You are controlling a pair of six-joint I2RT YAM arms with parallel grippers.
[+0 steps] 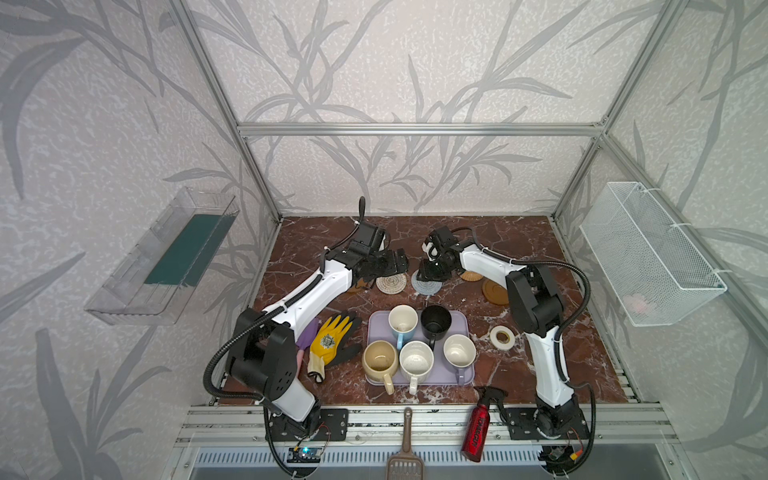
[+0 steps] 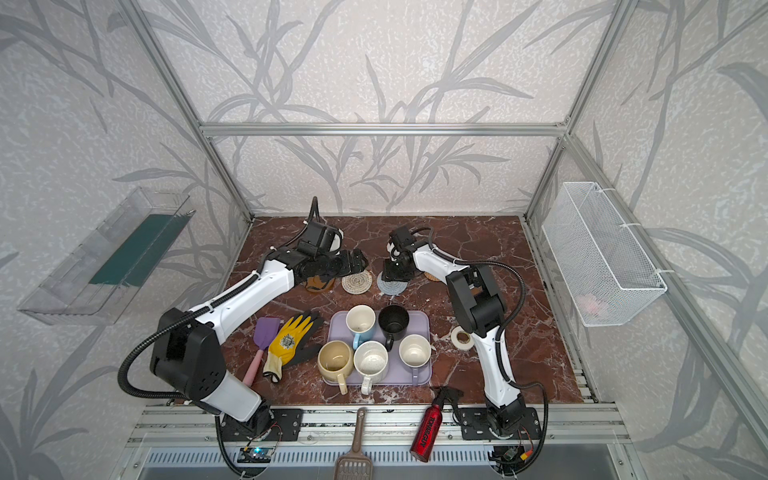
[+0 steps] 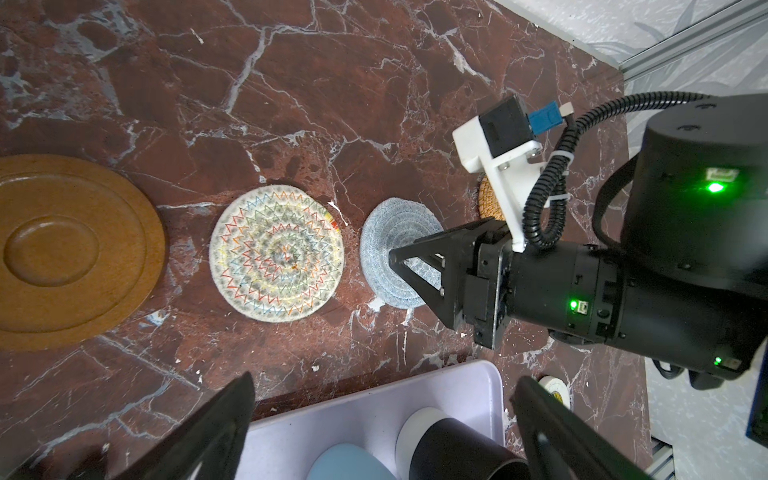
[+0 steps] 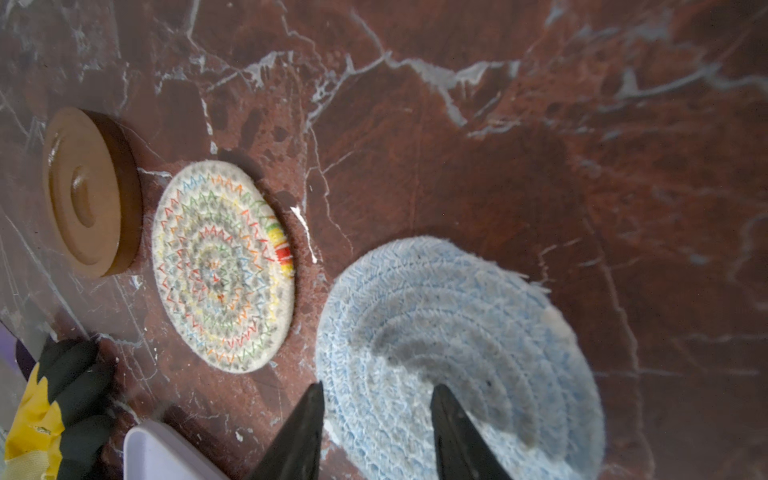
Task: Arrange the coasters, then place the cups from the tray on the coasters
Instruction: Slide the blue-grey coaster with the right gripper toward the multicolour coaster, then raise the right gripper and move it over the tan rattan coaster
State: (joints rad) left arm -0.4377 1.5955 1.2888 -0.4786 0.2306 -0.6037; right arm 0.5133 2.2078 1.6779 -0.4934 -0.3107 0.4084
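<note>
Several coasters lie in a row behind the tray: amber-brown (image 3: 62, 249), cream woven (image 1: 392, 284), grey-blue woven (image 1: 426, 286), rattan (image 1: 471, 275) and a second amber-brown (image 1: 494, 293). My right gripper (image 4: 376, 386) points down at the grey-blue coaster (image 4: 457, 332). Its jaws stand a little apart, one finger at the coaster's rim and one over its weave. My left gripper (image 3: 384, 380) hangs wide open and empty above the tray's back edge. The lavender tray (image 1: 463, 322) holds the light blue (image 1: 402, 322), black (image 1: 435, 322), cream-yellow (image 1: 380, 359), speckled white (image 1: 415, 359) and lavender-grey (image 1: 459, 353) cups.
A yellow and black glove (image 1: 332, 340) and a purple spatula (image 2: 266, 332) lie left of the tray. A white tape roll (image 1: 502, 336) sits to its right. A red spray bottle (image 1: 478, 428) and a brown scoop (image 1: 405, 440) rest on the front rail.
</note>
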